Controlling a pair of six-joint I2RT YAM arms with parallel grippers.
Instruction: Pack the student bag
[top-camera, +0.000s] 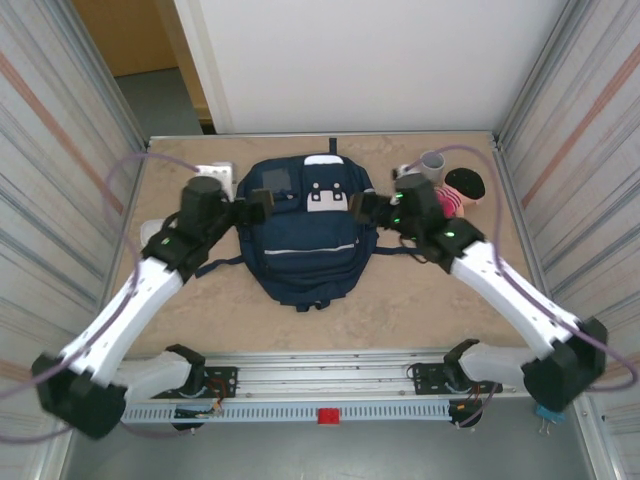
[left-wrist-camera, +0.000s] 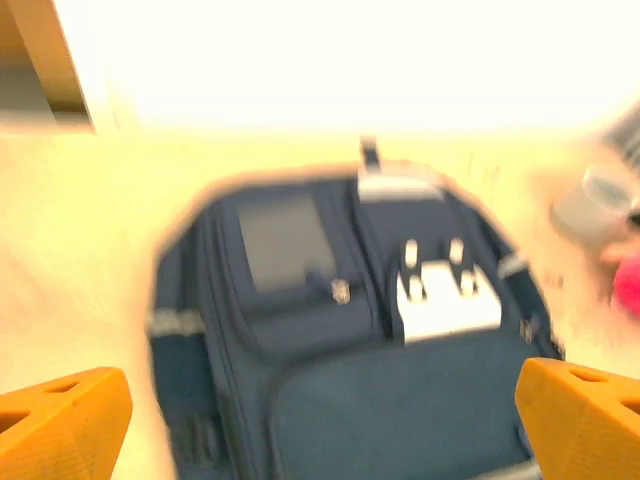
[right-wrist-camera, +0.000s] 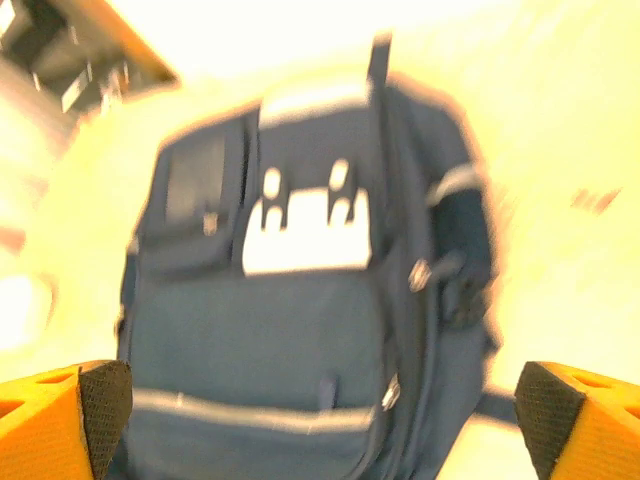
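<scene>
The student bag (top-camera: 305, 245) is a big navy-blue backpack with white patches and a pale stripe, lying flat mid-table with its top handle toward the far edge. My left gripper (top-camera: 258, 208) hovers at the bag's upper left edge and my right gripper (top-camera: 365, 205) at its upper right edge. In the blurred left wrist view the bag (left-wrist-camera: 340, 380) lies below my left gripper (left-wrist-camera: 322, 420), whose orange fingers (left-wrist-camera: 65, 420) stand wide open on nothing. Seen from the right wrist, the bag (right-wrist-camera: 280, 330) lies under my right gripper (right-wrist-camera: 322, 410), also open and empty.
A grey cup (top-camera: 432, 162) and a pink doll with dark hair (top-camera: 460, 190) sit at the far right, close behind my right arm. A white object (top-camera: 215, 172) lies at the far left. Ribbed metal walls (top-camera: 60, 150) close both sides.
</scene>
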